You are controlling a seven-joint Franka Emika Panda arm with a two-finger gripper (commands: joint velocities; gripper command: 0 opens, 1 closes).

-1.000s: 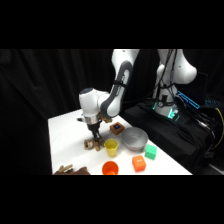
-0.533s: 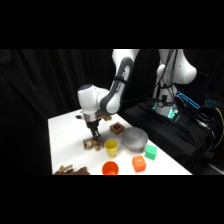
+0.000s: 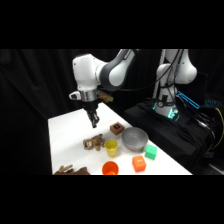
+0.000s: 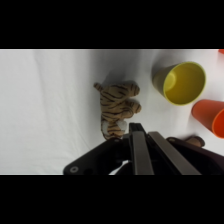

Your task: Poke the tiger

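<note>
Wrist view: gripper [image 4: 136,131] closed, empty, above tiger [image 4: 117,110] | yellow cup [image 4: 181,82] beside | no readable writing

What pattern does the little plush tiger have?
The tiger has tan fur with dark brown stripes and a paler underside, clearest in the wrist view.

The arm [image 3: 117,70] is bent over from the upper right, its wrist is turned straight down, and the gripper [image 3: 94,119] is held above the table with its 2 fingers closed together.
</note>
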